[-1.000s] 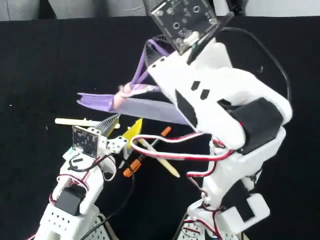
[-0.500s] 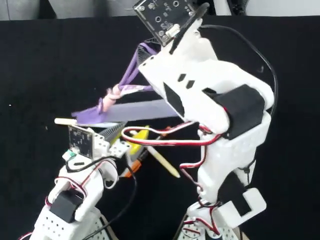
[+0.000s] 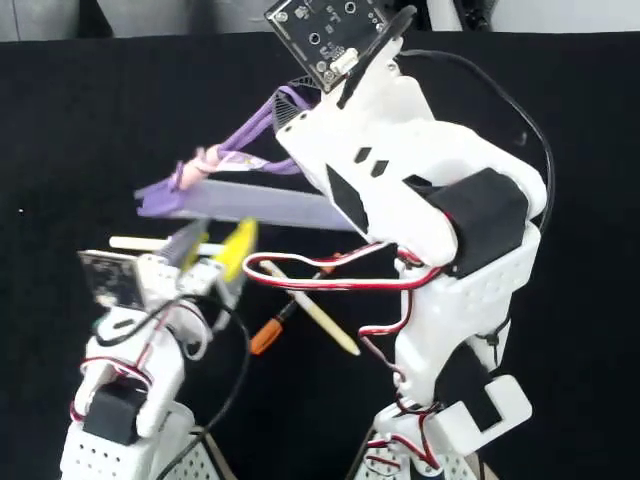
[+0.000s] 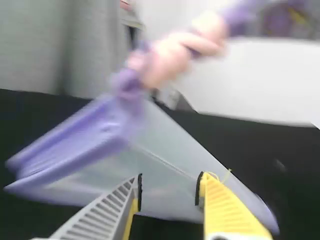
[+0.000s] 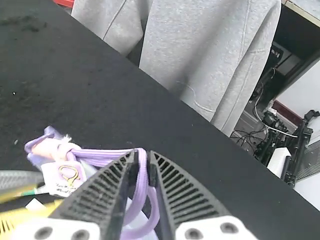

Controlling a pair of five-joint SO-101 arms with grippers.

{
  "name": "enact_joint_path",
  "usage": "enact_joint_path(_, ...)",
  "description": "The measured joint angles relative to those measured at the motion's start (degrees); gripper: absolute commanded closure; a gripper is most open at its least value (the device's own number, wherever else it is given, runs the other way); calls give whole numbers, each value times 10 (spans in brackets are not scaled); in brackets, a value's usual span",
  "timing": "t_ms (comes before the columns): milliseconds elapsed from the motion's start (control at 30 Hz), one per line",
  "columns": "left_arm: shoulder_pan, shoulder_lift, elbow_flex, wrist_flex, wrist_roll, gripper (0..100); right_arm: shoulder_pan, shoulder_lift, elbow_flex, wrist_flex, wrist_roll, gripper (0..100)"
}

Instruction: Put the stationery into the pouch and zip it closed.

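The right tool (image 5: 141,154) is clenched on the purple strap (image 5: 100,151) of the pouch (image 3: 260,205), its two black fingers pressed together with the loop of strap pinched between them. The pouch hangs from that strap, raised off the black table (image 3: 90,130), lying nearly flat with its purple end toward the left arm's side. A pink knot (image 3: 195,165) sits on the strap close to that end.

The left tool (image 4: 168,178) is released: its grey finger and yellow finger stand apart with nothing gripped, just under the pouch's lower edge.

The stationery lies on the table below the pouch. An orange marker (image 3: 268,333) and a pale pencil (image 3: 315,310) lie close together between the two arms, and a pale stick (image 3: 140,243) lies beside the left tool
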Motion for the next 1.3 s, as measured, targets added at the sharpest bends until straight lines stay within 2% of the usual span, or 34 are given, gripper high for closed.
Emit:
enact_joint_path(167,-29,0,0,-42,43,793,0,0,0,0,0,987)
enact_joint_path(800,-30,0,6,-93,48,793,0,-99,1,0,0,987)
enact_joint_path(1033,74,0,6,-92,49,793,0,-80,1,0,0,987)
enact_joint_path(1133,132,-1,4,-62,48,793,0,-47,1,0,0,987)
enact_joint_path(1300,188,-1,4,-45,7,793,0,-4,1,0,0,987)
